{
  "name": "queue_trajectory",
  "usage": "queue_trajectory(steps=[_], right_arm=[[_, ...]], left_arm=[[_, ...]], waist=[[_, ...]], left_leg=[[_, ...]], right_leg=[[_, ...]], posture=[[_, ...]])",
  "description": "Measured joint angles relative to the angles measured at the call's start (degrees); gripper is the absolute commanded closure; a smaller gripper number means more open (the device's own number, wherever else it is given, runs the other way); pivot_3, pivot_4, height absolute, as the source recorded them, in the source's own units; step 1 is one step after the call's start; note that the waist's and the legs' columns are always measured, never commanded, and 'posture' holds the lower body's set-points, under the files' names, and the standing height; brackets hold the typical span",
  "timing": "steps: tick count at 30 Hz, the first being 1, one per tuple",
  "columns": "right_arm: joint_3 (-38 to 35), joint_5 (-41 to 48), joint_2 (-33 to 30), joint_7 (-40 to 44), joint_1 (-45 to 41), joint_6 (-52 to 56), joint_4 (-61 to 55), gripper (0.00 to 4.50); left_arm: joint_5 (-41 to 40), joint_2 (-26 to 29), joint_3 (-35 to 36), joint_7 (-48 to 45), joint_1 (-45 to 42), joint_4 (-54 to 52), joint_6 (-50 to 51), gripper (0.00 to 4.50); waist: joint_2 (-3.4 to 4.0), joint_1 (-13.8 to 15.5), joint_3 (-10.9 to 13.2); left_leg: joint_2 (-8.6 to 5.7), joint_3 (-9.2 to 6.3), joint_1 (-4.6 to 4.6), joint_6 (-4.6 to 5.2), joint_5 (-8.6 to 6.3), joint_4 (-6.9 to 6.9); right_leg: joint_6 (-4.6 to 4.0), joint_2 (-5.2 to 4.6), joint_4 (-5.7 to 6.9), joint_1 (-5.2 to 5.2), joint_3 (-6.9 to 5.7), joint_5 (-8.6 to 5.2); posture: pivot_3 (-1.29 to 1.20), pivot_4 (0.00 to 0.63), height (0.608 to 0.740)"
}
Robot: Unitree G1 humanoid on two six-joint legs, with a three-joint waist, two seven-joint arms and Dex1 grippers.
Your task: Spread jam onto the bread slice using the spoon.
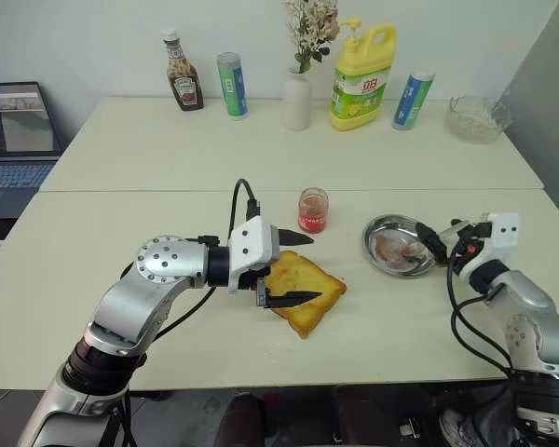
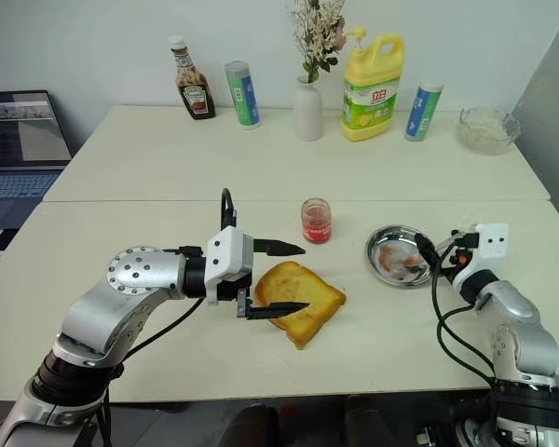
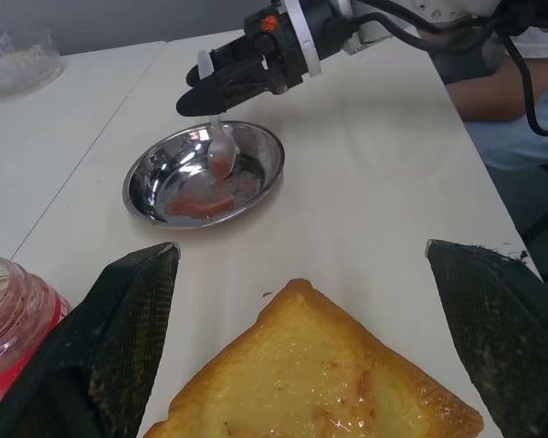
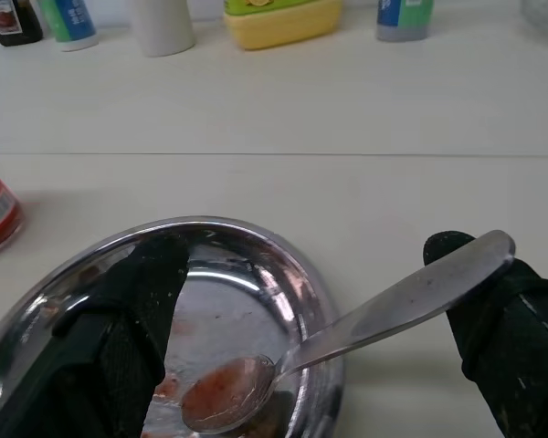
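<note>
Now spoon bowl in dish, handle against right hand finger; both hands open.

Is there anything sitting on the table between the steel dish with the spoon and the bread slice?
Nothing visible does. The spoon rests in the steel dish, and bare tabletop runs from there to the bread slice. The jam stands off to the side, behind that path.

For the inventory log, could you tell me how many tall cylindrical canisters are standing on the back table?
2: the green-labelled canister stands between the ketchup bottle and the white vase; the blue-labelled canister stands right of the yellow detergent bottle. None seem hidden.
</note>
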Motion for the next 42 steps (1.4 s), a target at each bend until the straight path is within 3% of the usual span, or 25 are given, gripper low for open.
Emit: queue_trajectory(steps=[10, 23, 29, 34, 42], right_arm=[[6.59, -8.38, -4.14, 7.68, 2.0, -8.8, 0.2, 0.04], [3.2, -8.05, -3.51, 5.2, 0.11, -8.89, 1.17, 0.04], [-0.12, -1.69, -3.91, 6.29, 0.39, -4.14, -4.65, 0.04], [-1.46, 5.64, -9.68, 12.01, 7.13, 3.74, -16.55, 0.04], [-5.33, 11.93, -20.47, 24.01, 20.82, 8.51, -29.86, 0.04]], left_arm=[[0.15, -0.06, 0.0, -0.03, 0.0, 0.0, 0.0, 0.0], [0.18, -0.36, 0.0, 0.07, 0.0, 0.22, -0.13, 0.0], [0.05, -0.48, 2.06, 1.52, 0.0, 1.32, -0.07, 0.0], [0.24, 4.48, 7.47, 2.49, 3.82, 1.64, 0.08, 0.0], [4.39, 14.18, 17.06, 1.92, 18.46, 5.45, -3.29, 0.0]], waist=[[0.0, 0.07, 0.0], [0.0, 0.41, 0.0], [0.0, 0.44, 0.0], [0.0, 0.55, 0.0], [-0.07, 0.79, -0.02]], left_leg=[[0.0, -0.01, 0.04, 0.0, 0.0, 0.02], [0.0, 0.0, 0.05, 0.0, 0.0, 0.03], [0.0, -0.01, 0.08, 0.0, 0.0, 0.02], [0.01, -0.02, 0.09, 0.0, 0.0, 0.0], [0.01, 0.02, 0.3, 0.0, -0.01, -0.01]], right_leg=[[0.0, 0.0, 0.02, 0.04, -0.01, 0.0], [0.0, -0.01, 0.03, 0.06, 0.0, 0.0], [0.0, -0.01, 0.06, 0.06, 0.0, 0.0], [0.0, -0.01, 0.02, 0.08, -0.01, 0.0], [0.11, -0.06, -0.02, 0.25, -0.03, -0.08]], posture=[[0.0, 0.15, 0.74], [0.0, 0.15, 0.74], [0.0, 0.15, 0.74], [0.0, 0.15, 0.74], [0.0, 0.15, 0.74]])
